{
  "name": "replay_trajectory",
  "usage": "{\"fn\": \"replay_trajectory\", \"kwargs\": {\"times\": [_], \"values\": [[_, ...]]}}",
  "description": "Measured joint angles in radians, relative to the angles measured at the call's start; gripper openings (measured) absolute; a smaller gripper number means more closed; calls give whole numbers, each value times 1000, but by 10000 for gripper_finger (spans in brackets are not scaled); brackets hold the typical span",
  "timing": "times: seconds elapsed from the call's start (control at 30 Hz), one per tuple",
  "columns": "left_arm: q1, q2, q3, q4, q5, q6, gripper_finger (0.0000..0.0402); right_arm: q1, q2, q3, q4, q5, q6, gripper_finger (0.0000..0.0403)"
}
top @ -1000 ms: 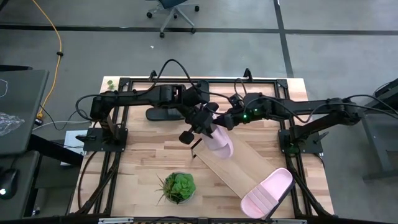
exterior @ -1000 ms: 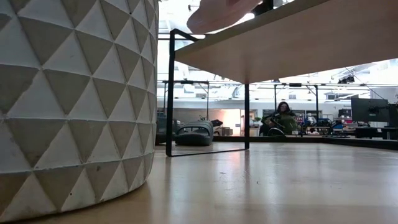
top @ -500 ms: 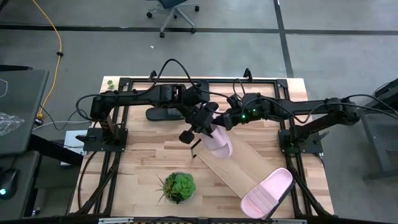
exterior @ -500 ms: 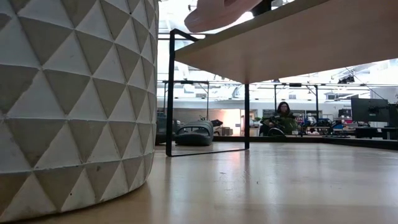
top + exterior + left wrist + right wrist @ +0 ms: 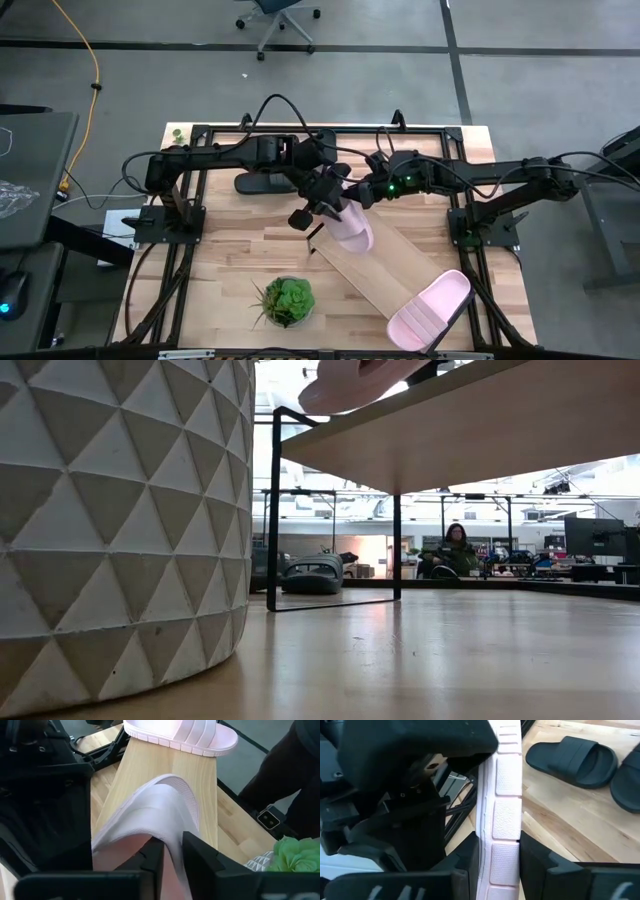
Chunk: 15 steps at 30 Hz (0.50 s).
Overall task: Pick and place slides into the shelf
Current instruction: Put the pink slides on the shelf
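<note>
A pale pink slide (image 5: 352,230) sits at the far left end of the shelf (image 5: 385,272), a light-wood board with a black frame. My left gripper (image 5: 333,205) and my right gripper (image 5: 363,195) are both shut on this slide's far end. In the low view, the slide's end (image 5: 350,380) is above the shelf board. A second pink slide (image 5: 430,310) lies on the shelf's near right end. Two black slides (image 5: 580,752) lie on the tabletop at the far side, partly under my left arm (image 5: 262,183). My left gripper pinches a thin edge of the pink slide (image 5: 170,837) between its two fingers, at the end nearest the wrist. The rest of the slide reaches away from the fingers over the shelf board (image 5: 150,765). My right gripper pinches the pink slide's ribbed sole edge (image 5: 500,832) between its two fingers, one on each face. The slide stands on edge in the hold and runs lengthwise away from the fingers.
A potted plant (image 5: 286,300) in a white faceted pot (image 5: 120,520) stands near the table's near edge, left of the shelf. Black metal frames edge the table on both sides. A person (image 5: 455,550) sits far behind the table.
</note>
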State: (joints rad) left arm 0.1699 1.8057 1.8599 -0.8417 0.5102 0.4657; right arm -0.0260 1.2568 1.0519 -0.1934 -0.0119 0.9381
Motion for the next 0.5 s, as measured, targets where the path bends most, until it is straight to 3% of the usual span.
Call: {"fn": "replay_trajectory", "kwargs": {"times": [0.3,0.5], "values": [[0,0,0,-1,-9,-25,143,7,-1,0,-34,22,3,83],[1,-1,0,-1,-57,-25,166,7,-34,0,-120,75,2,83]]}}
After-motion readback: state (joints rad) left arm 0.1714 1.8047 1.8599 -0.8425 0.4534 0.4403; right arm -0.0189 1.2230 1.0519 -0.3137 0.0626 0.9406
